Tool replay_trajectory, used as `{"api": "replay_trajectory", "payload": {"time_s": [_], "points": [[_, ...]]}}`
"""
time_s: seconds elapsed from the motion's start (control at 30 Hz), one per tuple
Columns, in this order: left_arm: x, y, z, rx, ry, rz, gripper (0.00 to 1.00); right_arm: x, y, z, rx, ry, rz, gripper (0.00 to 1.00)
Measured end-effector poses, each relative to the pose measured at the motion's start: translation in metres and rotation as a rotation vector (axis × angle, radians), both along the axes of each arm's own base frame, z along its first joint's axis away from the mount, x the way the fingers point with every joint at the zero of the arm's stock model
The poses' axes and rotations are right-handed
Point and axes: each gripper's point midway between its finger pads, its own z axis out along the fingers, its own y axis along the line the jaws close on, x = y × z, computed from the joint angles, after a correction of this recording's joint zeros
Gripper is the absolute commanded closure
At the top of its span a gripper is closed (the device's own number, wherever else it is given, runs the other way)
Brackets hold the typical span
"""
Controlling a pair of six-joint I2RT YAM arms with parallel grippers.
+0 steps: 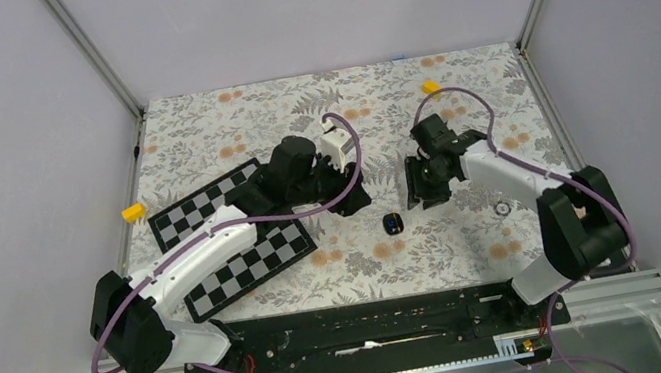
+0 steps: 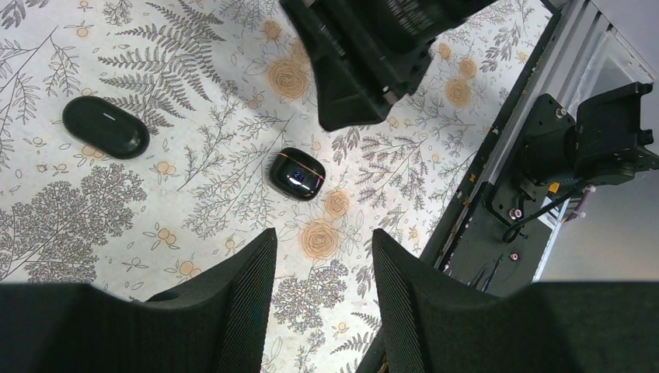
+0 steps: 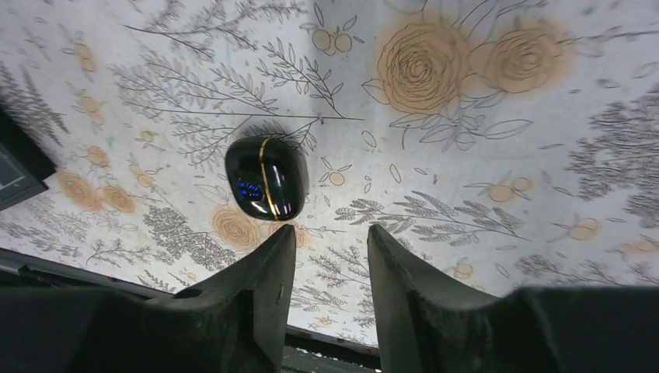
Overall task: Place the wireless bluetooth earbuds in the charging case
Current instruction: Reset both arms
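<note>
The charging case (image 3: pixel 264 179) lies on the flowered tablecloth (image 3: pixel 482 179) and appears shut. Its gold seam and long axis run roughly in line with the right gripper (image 3: pixel 330 233), which is set just behind the case and a little to one side, fingers spread and empty. The left gripper (image 2: pixel 322 237) is held farther from the case, likewise spread and empty, so the right arm is judged nearer. A black oval thing (image 2: pixel 105 127) is seen well apart from the case. No earbuds can be made out.

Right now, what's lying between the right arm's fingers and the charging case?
Only bare floral tablecloth, as the right wrist view shows; the charging case sits apart from the right fingers.
</note>
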Motion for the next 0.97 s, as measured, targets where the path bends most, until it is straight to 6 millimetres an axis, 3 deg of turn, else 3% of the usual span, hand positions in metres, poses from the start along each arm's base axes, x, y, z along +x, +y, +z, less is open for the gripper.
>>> {"api": "replay_trajectory", "payload": {"time_s": [0.17,0.2,0.47,0.57,0.7,0.77,0.9,0.97], "points": [[0.008,0.006,0.0,0.002,0.002,0.029,0.48,0.016,-0.016,0.041,-0.047,-0.178,-0.05,0.03],[0.013,0.009,0.0,0.001,0.006,0.048,0.47,0.021,-0.024,0.051,-0.074,-0.227,-0.073,0.01],[0.06,0.057,-0.005,0.019,0.044,0.264,0.46,0.036,-0.094,0.127,-0.265,-0.592,-0.358,0.0],[0.072,0.074,-0.004,0.021,0.049,0.333,0.46,0.031,-0.115,0.14,-0.312,-0.665,-0.444,0.0],[0.079,0.086,0.004,0.016,0.037,0.418,0.44,0.023,-0.13,0.14,-0.35,-0.702,-0.498,0.0],[0.082,0.094,0.009,0.007,0.029,0.476,0.35,0.019,-0.134,0.138,-0.349,-0.715,-0.513,0.0],[0.087,0.126,0.013,-0.01,-0.005,0.652,0.04,0.009,-0.14,0.135,-0.33,-0.756,-0.542,0.0],[0.086,0.148,0.016,-0.017,-0.029,0.765,0.01,0.007,-0.143,0.139,-0.319,-0.785,-0.561,0.0]]}}
